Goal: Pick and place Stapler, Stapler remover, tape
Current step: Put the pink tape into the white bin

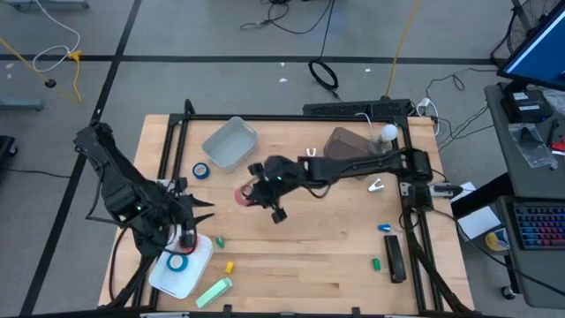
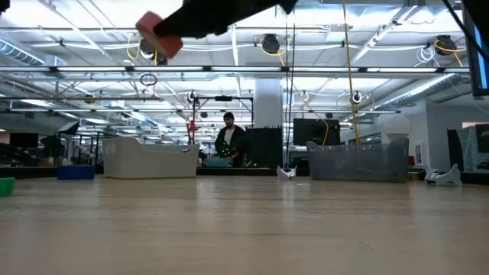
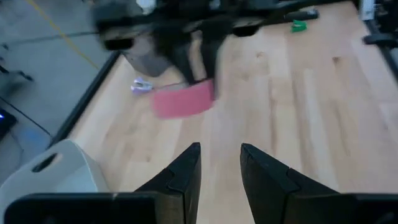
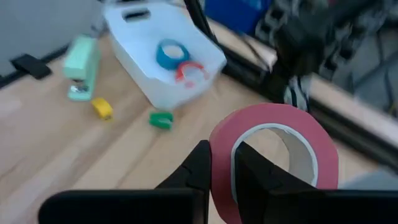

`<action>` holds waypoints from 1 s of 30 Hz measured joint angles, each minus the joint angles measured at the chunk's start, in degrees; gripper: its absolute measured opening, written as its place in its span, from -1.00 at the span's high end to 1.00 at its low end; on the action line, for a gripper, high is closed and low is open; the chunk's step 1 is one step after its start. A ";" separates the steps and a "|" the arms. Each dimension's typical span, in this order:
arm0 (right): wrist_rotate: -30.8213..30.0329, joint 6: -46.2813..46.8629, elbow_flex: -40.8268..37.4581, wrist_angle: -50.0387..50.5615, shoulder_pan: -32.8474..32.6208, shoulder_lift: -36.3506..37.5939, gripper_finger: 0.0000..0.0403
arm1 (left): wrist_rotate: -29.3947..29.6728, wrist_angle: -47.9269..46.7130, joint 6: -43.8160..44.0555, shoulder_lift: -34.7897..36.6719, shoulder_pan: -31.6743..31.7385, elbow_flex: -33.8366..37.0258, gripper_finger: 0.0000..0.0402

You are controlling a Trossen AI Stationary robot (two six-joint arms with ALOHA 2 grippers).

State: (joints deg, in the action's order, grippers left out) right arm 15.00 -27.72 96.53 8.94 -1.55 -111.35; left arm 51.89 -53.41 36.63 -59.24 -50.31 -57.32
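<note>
My right gripper (image 1: pixel 258 190) is shut on a red roll of tape (image 4: pixel 267 112) over the middle of the table, high above the wood in the low view (image 2: pixel 159 34). My left gripper (image 3: pixel 221 152) hangs open and empty at the near left (image 1: pixel 196 215), over a white tray (image 4: pixel 134 31). In the tray lie a blue roll (image 4: pixel 169 53) and a red roll (image 4: pixel 189 71). Another blue roll (image 1: pixel 202 170) lies flat on the table. A mint-green stapler (image 1: pixel 214 291) lies near the front edge, a black one (image 1: pixel 395 258) at the near right. Small yellow (image 4: pixel 102 109) and green (image 4: pixel 161 119) pieces lie beside the tray; whether they are stapler removers I cannot tell. My right gripper pinches the ring's wall (image 4: pixel 221 140) with one finger (image 4: pixel 249 171) inside the hole and the other (image 4: pixel 200 165) outside. The fingers slant down toward the table's left. The roll stands on edge in the hold, lifted well clear of the table.
A pale grey bin (image 1: pixel 229 141) and a tinted container (image 1: pixel 349 141) stand at the back of the table. Small green (image 1: pixel 375 263) and blue (image 1: pixel 386 228) pieces lie near the black stapler. A black frame (image 1: pixel 291 117) runs round the table. A person (image 2: pixel 229 141) stands far behind.
</note>
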 joint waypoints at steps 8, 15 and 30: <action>-9.73 -5.06 -20.69 -32.23 -4.73 7.23 0.84 | 5.19 17.56 -9.48 -0.01 2.50 8.52 0.44; -12.02 -7.29 -28.21 -48.34 -8.58 7.60 0.84 | -1.08 39.17 -22.60 0.00 9.36 13.93 0.44; -17.13 -12.02 -28.63 -49.12 -10.94 7.58 0.84 | -27.11 55.70 -26.92 0.02 22.58 16.04 0.44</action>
State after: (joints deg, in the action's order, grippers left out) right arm -2.12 -39.74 67.90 -40.18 -12.49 -103.77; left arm 24.79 2.30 9.71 -59.22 -27.73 -41.28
